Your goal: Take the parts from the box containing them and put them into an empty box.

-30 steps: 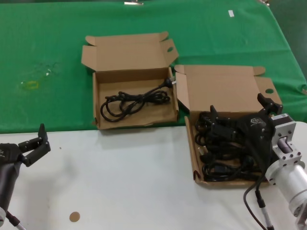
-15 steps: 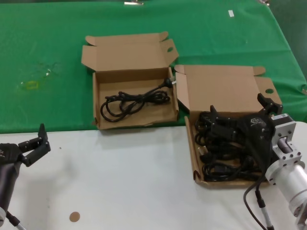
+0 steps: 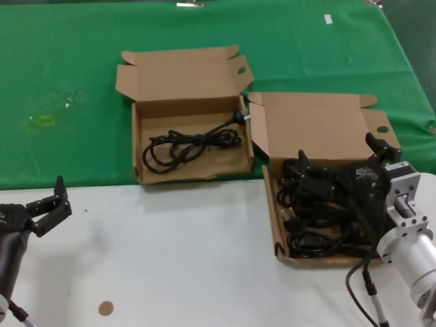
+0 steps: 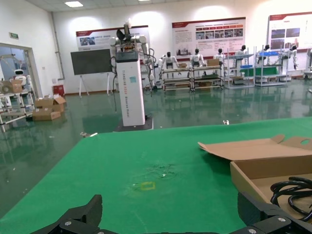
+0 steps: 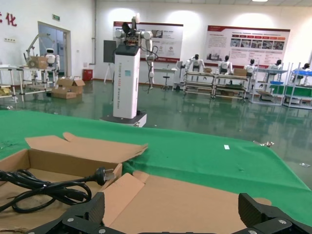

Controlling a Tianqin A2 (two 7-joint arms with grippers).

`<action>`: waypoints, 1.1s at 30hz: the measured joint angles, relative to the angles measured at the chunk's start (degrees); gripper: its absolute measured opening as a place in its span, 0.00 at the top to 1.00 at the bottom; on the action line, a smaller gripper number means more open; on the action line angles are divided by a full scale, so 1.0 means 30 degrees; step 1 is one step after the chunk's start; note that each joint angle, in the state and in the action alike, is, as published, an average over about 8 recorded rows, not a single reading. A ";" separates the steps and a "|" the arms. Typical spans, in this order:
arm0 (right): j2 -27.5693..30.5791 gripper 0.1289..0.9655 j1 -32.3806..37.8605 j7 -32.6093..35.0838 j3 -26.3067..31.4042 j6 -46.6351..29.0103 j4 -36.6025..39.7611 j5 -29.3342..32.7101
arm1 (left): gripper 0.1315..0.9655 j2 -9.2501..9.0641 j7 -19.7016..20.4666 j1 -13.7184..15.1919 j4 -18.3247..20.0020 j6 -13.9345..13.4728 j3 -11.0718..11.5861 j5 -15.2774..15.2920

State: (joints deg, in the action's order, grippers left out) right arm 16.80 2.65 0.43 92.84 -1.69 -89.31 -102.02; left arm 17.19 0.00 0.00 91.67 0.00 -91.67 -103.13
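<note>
Grippers sit nearest the robot, one at each side of the white tabletop [image 3: 204, 266]. The left gripper [image 3: 49, 204] hangs idle over the near left corner of the white surface, its fingers spread wide with nothing between them. The right gripper [image 3: 344, 167] is over the full box [image 3: 278, 235] at the near right, fingers wide apart, one fingertip [image 3: 304, 160] above the heaped cords [image 3: 320, 225] and the other up by the box's far right corner; whether any cord is caught between them cannot be told. That full box rests on the white surface with its far end reaching onto the green cloth [image 3: 68, 82], and its lid [image 3: 313, 126] stands open behind it, a round hole in the right corner flap. Farther off and to the left, just beside it, the second box [image 3: 136, 146] lies on the green cloth with its lid folded back and an oval hole near the lid's right corner. One coiled cord [image 3: 187, 144] lies inside, its plug [image 3: 240, 117] resting up against the far right corner of the box. A small brown disc [image 3: 105, 308] lies on the white surface near the left arm.
</note>
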 joint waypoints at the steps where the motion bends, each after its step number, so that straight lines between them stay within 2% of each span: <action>1: 0.0000 0.00 0.0000 0.0000 0.0000 0.0000 0.0000 0.0000 | 0.00 0.0000 0.0000 0.0000 0.0000 0.0000 0.0000 0.0000; 33: 0.0000 0.00 0.0000 0.0000 0.0000 0.0000 0.0000 0.0000 | 0.00 0.0000 0.0000 0.0000 0.0000 0.0000 0.0000 0.0000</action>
State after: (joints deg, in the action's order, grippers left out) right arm 16.80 2.65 0.43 92.84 -1.69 -89.31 -102.02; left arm 17.19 0.00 0.00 91.67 0.00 -91.67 -103.13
